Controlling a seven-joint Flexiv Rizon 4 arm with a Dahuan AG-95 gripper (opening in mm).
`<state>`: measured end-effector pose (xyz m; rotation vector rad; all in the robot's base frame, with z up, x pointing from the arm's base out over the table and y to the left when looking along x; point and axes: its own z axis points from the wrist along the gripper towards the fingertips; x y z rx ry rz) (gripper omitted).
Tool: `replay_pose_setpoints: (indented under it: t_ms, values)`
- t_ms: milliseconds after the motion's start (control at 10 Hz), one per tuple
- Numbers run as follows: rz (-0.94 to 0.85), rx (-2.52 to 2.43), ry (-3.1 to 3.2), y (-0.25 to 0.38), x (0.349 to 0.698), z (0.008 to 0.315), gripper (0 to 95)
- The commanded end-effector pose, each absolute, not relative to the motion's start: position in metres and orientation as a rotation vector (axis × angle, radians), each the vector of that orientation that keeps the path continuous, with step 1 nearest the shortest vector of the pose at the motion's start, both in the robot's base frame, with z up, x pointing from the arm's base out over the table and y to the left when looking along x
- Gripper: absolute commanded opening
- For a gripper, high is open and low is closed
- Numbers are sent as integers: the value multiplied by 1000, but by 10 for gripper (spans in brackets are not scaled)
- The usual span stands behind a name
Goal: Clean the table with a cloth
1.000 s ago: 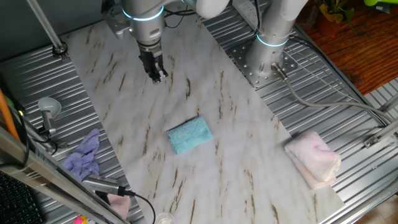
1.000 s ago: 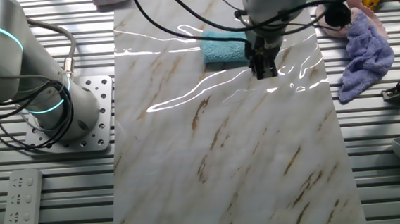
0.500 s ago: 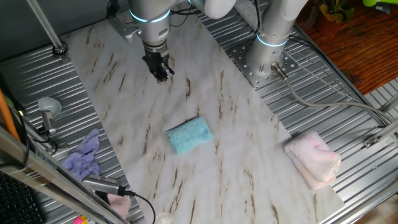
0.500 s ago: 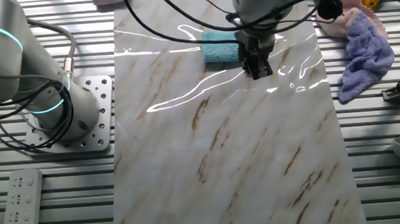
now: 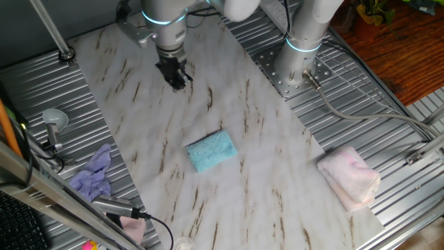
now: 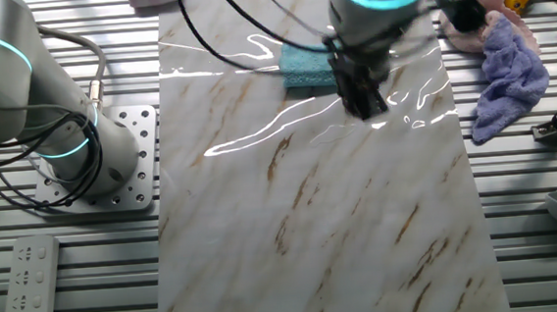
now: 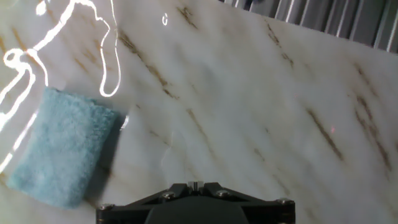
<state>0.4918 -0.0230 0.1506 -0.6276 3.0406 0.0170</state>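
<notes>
The turquoise terry cloth lies flat in the middle of the white marble-patterned table. It also shows in the other fixed view and at the left of the hand view. My gripper hangs over the far part of the table, apart from the cloth, and holds nothing. In the other fixed view the gripper sits just beside the cloth's near right corner. In the hand view the jaws stand together at the bottom edge, shut.
A lavender rag lies on the ribbed grey metal at the left, also in the other fixed view. A folded pale pink towel sits at the table's right corner. My arm's base stands beside the table.
The gripper has shifted and turned slightly over the far part of the table. The cloth has not moved.
</notes>
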Motion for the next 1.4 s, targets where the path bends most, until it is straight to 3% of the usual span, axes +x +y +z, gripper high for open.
replay_pose_setpoints:
  t_ms: [100,1400]
  values:
    - [21,-792,3004,-65,525,135,0]
    - [20,-903,2985,-65,525,135,0]
